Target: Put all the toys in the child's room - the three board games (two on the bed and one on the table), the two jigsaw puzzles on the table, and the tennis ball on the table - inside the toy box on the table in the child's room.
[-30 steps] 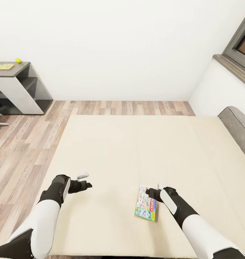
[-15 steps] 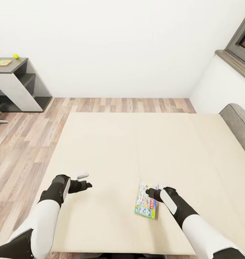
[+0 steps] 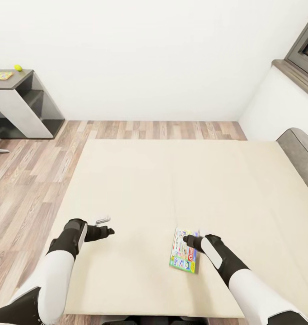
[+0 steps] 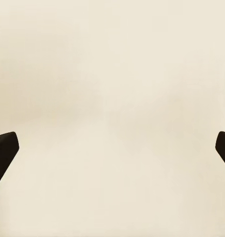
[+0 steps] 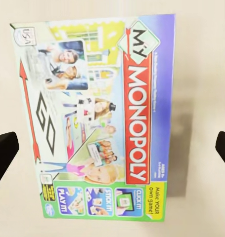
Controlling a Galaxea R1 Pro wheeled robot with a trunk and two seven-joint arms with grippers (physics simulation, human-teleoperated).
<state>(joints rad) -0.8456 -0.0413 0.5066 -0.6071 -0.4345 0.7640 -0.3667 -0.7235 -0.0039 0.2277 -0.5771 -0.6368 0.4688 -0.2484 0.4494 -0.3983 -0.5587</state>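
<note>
A board game (image 3: 184,256) lies flat on the bed (image 3: 172,180), right under the right gripper (image 3: 189,238), whose fingers (image 5: 3,153) are spread wide with nothing held. The left gripper (image 3: 104,229) hovers over bare bed, wide open and empty. A tennis ball (image 3: 18,67) sits on the far table (image 3: 18,81)

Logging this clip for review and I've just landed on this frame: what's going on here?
The robot stands at the bed with both arms out over it. Its right gripper hangs open above a My Monopoly board game lying flat on the bed, jaws spread wide on either side and not touching it. The left gripper is open over bare bedding. Far off, a tennis ball sits on the table.
</note>
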